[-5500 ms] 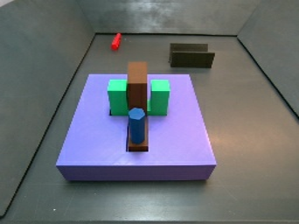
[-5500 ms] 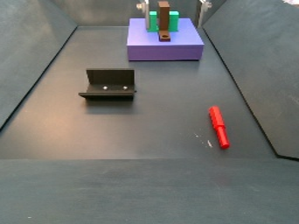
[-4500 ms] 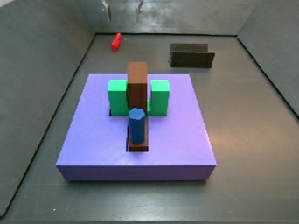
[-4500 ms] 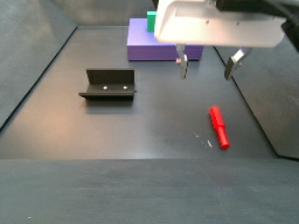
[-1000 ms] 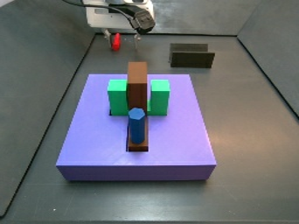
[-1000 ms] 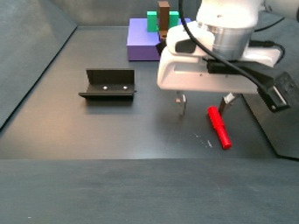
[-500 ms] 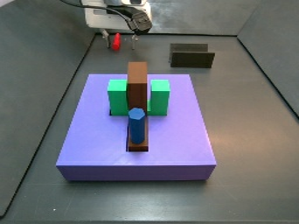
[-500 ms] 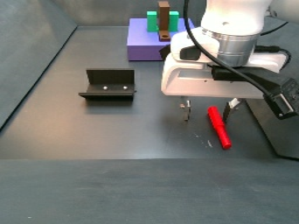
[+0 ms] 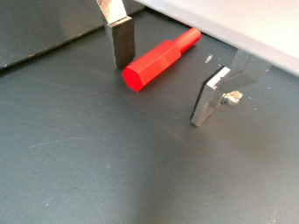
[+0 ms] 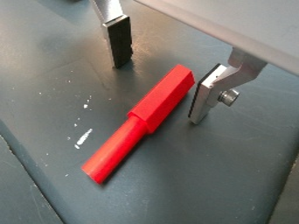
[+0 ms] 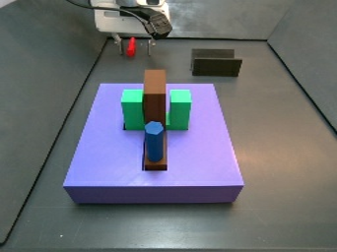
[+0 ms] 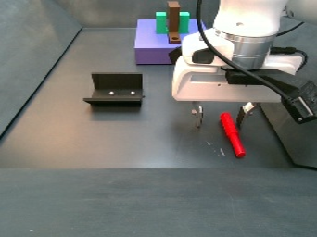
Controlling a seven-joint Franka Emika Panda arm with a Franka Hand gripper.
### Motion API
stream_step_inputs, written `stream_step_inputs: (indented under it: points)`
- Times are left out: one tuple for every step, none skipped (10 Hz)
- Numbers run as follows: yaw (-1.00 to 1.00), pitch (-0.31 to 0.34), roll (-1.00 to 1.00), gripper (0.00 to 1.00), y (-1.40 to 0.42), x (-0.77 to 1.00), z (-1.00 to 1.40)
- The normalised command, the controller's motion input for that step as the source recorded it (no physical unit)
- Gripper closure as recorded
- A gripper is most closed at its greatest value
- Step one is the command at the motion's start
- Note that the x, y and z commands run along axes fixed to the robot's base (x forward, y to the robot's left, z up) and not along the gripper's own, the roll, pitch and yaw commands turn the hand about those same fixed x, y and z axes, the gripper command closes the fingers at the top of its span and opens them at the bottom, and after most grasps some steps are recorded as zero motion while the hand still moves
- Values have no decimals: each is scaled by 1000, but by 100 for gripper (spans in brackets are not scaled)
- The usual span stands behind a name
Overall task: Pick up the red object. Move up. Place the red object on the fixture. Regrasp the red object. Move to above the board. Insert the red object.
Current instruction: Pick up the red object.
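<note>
The red object [image 9: 158, 59] lies flat on the dark floor; it also shows in the other wrist view [image 10: 140, 121] and in both side views [image 11: 130, 45] [image 12: 232, 132]. My gripper [image 9: 163, 77] is open and low over it, one finger on each side of its thicker end, not touching; it shows in the other views too [image 10: 160, 77] [image 12: 221, 114] [image 11: 132, 39]. The dark fixture [image 12: 115, 89] [image 11: 216, 63] stands apart from it. The purple-blue board [image 11: 158, 148] [image 12: 155, 48] carries a green block [image 11: 132, 106] and a brown bar [image 11: 156, 98].
A blue hexagonal peg [image 11: 154, 140] stands in the board's front slot. Grey walls [image 12: 31, 83] ring the floor; the red object lies close to one wall [image 12: 275, 102]. The arm's white body [image 12: 242, 46] hangs over the floor between the board and the red object.
My gripper came in from above, moved over the red object and lowered; in the last half second it has held still around it. The red object has not moved.
</note>
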Motion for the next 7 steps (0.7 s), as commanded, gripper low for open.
stream_step_inputs:
  points:
    - [0,0,13,0,-23,-3,0]
    - [0,0,0,0,0,-31,0]
    - [0,-4,0,0,-34,-37,0]
    - [0,0,0,100,0,0,0]
    - [0,0,0,100,0,0,0]
    - [0,0,0,100,0,0,0]
    - [0,0,0,100,0,0,0]
